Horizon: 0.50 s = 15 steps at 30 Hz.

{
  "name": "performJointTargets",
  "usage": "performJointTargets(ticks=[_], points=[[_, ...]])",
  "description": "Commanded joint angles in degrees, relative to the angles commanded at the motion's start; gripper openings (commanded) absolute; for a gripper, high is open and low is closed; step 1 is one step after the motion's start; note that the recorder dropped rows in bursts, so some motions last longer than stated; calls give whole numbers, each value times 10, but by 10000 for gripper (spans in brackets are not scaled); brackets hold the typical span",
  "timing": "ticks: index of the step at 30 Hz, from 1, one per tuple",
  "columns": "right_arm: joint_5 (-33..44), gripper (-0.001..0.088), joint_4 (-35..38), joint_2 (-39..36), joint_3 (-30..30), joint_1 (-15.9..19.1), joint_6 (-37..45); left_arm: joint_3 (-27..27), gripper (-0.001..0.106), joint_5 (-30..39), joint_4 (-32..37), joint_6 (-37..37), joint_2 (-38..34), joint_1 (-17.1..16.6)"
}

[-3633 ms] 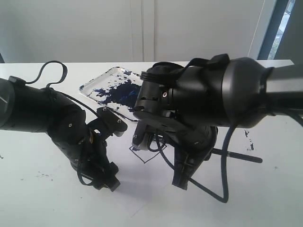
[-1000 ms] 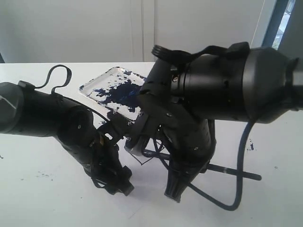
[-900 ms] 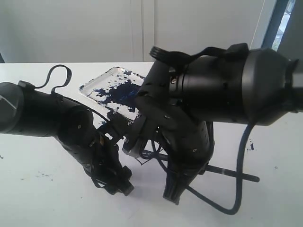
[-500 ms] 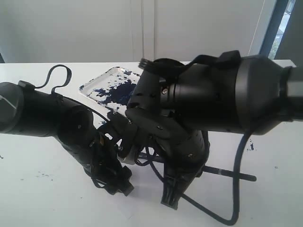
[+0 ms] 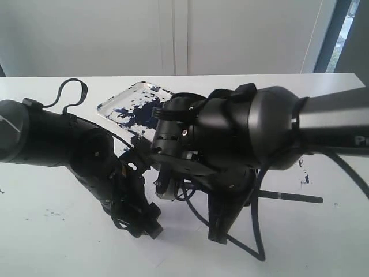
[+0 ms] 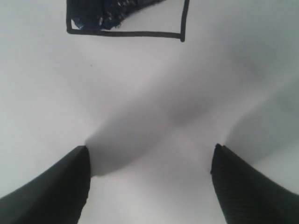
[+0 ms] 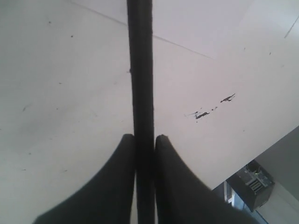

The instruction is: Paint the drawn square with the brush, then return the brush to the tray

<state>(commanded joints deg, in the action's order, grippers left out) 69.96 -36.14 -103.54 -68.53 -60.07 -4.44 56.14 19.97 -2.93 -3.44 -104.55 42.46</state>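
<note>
Right hand [image 7: 145, 140]: clamped on the long thin black stick-like brush [image 7: 140, 70], with a dark finger pressed against each side of the shaft
Brush: held low over the white surface [image 5: 46, 231]; from where I stand, its bare end pokes out to the right past the bulky right arm, and the painting tip is hidden under the arms
Left hand [image 6: 149, 154]: open, its two black fingers spread wide with nothing between them, hanging just above the white paper
Drawn square [image 6: 126, 18]: a thin black outline on the paper just ahead of the left hand's fingers; one side is blotched dark blue-black, the other is blank white
Tray [image 5: 115, 104]: a shallow clear rounded-corner rectangle smeared with dark blue paint, lying on the surface beyond both arms, its near corner covered by the right arm
Stray paint: small dark flecks [image 7: 208, 112] on the white surface beside the brush shaft, apart from the square
</note>
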Motion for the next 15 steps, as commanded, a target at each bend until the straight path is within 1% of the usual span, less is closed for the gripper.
performJointTargets(ticks=[6, 11, 15], points=[[0, 0, 10, 1, 0, 1, 6, 0, 749, 0, 0, 0, 0, 0], [0, 0, 62, 1, 0, 1, 34, 0, 749, 0, 0, 0, 0, 0], [0, 0, 78, 1, 0, 1, 41, 0, 749, 0, 1, 0, 0, 0]])
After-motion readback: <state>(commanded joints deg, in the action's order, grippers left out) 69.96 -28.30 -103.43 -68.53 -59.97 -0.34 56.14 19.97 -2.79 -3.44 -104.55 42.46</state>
